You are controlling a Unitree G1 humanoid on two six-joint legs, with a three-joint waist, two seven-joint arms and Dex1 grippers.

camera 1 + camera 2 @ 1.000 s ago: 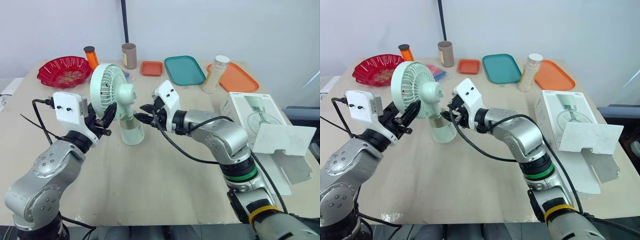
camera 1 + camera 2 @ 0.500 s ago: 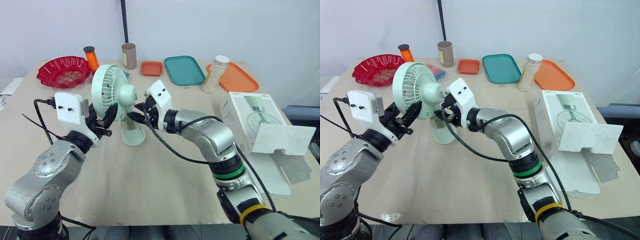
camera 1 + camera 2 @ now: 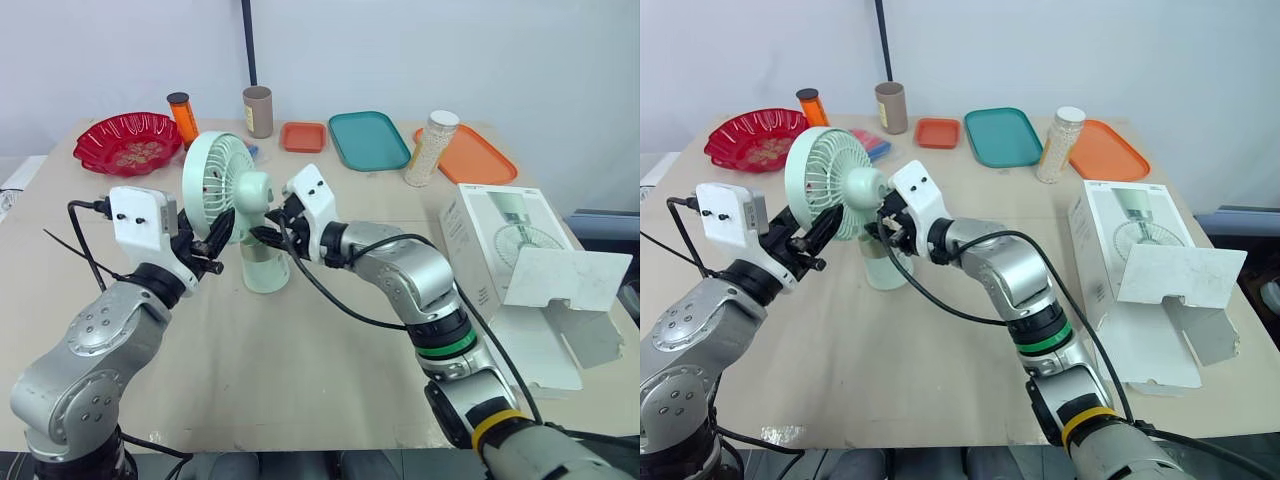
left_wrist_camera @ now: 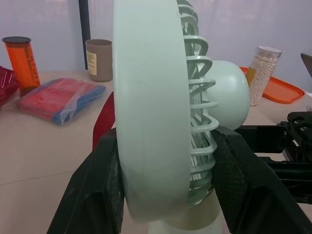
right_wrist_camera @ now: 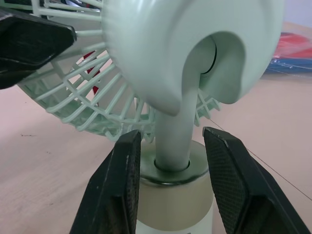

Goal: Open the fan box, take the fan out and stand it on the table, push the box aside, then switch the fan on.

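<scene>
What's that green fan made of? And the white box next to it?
The fan looks like smooth pale-green plastic: its cage has thin moulded ribs and a soft shine. The box looks like white cardboard, with a printed fan picture and a flat flap folded open.

Right fingers (image 5: 127,161) now astride fan (image 3: 222,180) stem

The pale wooden table (image 3: 300,360) is carrying a mint-green fan (image 3: 262,268) standing near its middle. The white fan box (image 3: 510,250) is lying open at the right edge. Along the back are sitting a red dish (image 3: 128,142), an orange bottle (image 3: 182,115), a brown cup (image 3: 258,110), a small orange tray (image 3: 303,136), a teal tray (image 3: 369,139), a bead-filled jar (image 3: 432,148) and a larger orange tray (image 3: 475,155).
</scene>
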